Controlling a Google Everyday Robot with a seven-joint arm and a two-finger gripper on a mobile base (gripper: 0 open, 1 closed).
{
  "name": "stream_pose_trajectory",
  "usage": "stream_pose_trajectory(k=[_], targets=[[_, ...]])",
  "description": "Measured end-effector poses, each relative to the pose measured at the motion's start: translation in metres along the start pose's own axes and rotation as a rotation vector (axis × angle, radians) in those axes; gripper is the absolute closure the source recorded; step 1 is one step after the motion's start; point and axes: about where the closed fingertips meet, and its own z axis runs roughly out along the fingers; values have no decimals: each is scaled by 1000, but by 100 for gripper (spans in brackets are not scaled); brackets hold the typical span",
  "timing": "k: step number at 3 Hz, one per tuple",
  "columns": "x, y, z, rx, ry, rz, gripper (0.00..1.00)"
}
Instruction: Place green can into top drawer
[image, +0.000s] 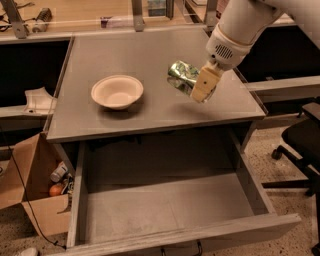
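The green can (182, 77) is a shiny, dented green-and-silver can lying sideways in the air above the right part of the desk top. My gripper (199, 86) is shut on the green can, with a tan finger (205, 84) over its right end. The white arm comes in from the upper right. The top drawer (165, 210) is pulled wide open below the desk's front edge; its grey inside is bare. The can hangs above the desk top, behind the drawer's opening.
A cream round bowl (117, 91) sits on the grey desk top (100, 55) left of the can. A cardboard box (35, 200) with small items stands on the floor at the left. A black office chair (302, 145) is at the right.
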Motion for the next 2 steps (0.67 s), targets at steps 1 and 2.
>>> stream_pose_trajectory(k=[1, 2], targets=[[9, 15, -15, -5, -34, -85, 100], [11, 14, -13, 5, -31, -85, 100]])
